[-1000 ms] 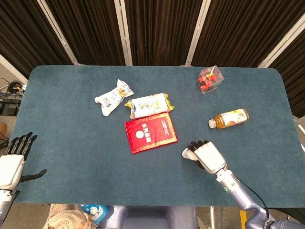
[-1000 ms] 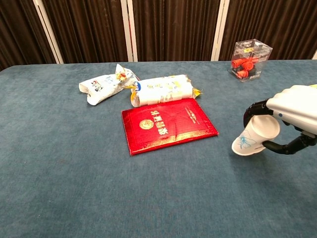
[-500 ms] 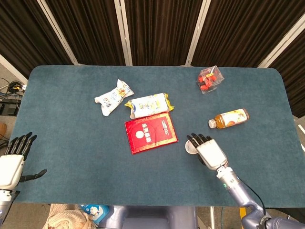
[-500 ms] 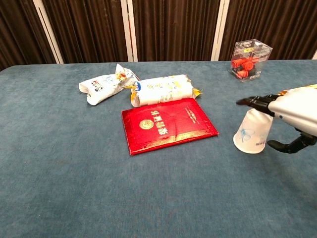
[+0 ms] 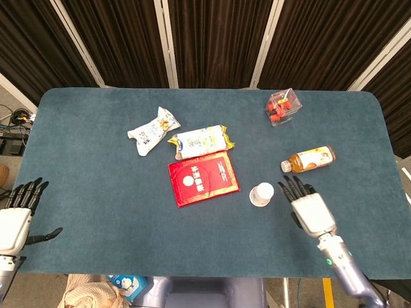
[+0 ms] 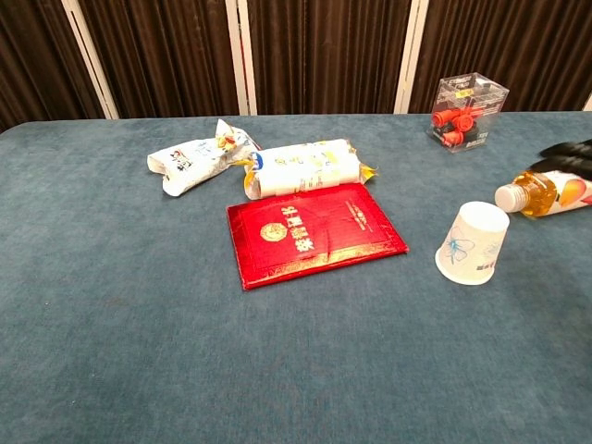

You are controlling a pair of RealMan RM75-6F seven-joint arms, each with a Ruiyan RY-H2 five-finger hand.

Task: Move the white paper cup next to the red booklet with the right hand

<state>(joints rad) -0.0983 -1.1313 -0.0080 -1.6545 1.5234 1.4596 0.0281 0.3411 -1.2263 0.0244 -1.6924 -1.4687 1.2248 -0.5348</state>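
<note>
**Cup standing mouth-down beside booklet; both robot hands empty**

The white paper cup (image 6: 473, 243), a tapered cone with a faint blue print on its wall, stands upside down on the counter (image 5: 96, 186), wide rim on the cloth. It sits just right of the red booklet (image 6: 314, 232), near it but apart. The booklet is flat, glossy, rectangular, with a gold emblem and gold lettering on the cover.

The right robot hand (image 5: 308, 206), white shell with black fingers, hovers to the right of the cup, fingers spread, holding nothing and not touching the cup. In the chest view only its dark fingertips (image 6: 571, 153) show at the right edge. The left robot hand (image 5: 18, 215) is held above the counter's left edge, fingers straight and apart, empty.

The counter is covered in a teal, felt-like fabric. Behind the booklet lie two crinkled white snack packets (image 5: 201, 141). An amber drink bottle (image 5: 309, 159) lies on its side. A clear plastic box (image 5: 283, 106) holds red pieces.
</note>
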